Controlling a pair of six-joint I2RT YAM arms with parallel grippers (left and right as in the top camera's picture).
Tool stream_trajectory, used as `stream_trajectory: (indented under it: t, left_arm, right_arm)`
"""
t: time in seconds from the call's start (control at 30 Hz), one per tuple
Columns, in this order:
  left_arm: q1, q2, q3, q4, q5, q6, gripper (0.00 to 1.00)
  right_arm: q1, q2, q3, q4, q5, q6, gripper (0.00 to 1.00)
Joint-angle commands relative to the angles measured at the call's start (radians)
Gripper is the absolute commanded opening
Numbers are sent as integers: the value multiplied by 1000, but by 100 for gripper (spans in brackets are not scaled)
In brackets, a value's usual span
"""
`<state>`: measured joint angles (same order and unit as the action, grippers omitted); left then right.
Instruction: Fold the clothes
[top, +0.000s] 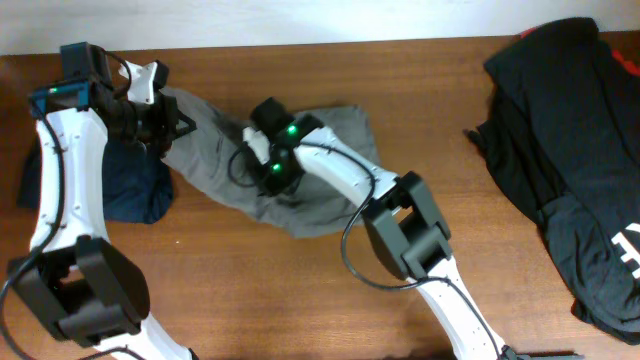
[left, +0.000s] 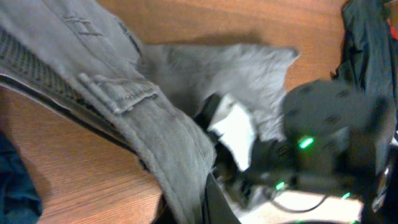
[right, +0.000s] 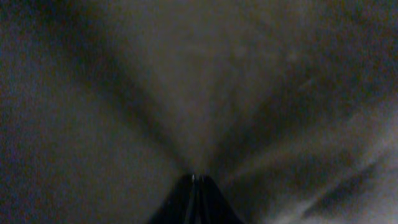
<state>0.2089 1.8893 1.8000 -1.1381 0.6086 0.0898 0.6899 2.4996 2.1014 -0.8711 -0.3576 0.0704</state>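
Note:
A mid-grey garment lies spread at the table's middle, with a belt loop and seams showing in the left wrist view. My left gripper is shut on its left edge, the cloth pinched between the fingers. My right gripper is pressed down on the garment's middle and is shut on a pinch of the grey cloth; its view is dark and filled with fabric. A navy piece lies at the left. A black piece lies at the right.
The wooden table shows bare wood at the front. The black piece runs off the right edge of the overhead view. The right arm's body with green lights is close in front of the left wrist camera.

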Motion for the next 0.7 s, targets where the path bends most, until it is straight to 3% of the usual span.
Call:
stream_trajectory:
  t: [0.0, 0.13, 0.43, 0.67]
  left_arm:
    - [-3, -89, 24, 8, 15, 20, 1]
    - [-4, -105, 24, 0, 12, 20, 1]
    - [-63, -105, 24, -27, -75, 20, 0]
    - [-203, -104, 18, -32, -206, 19, 0]
  right_arm:
    - [38, 15, -3, 32, -24, -11, 11]
    - [31, 11, 18, 17, -24, -11, 11]
    - [-161, -124, 126, -146, -23, -11, 16]
    - [-360, -169, 138, -437, -23, -11, 16]
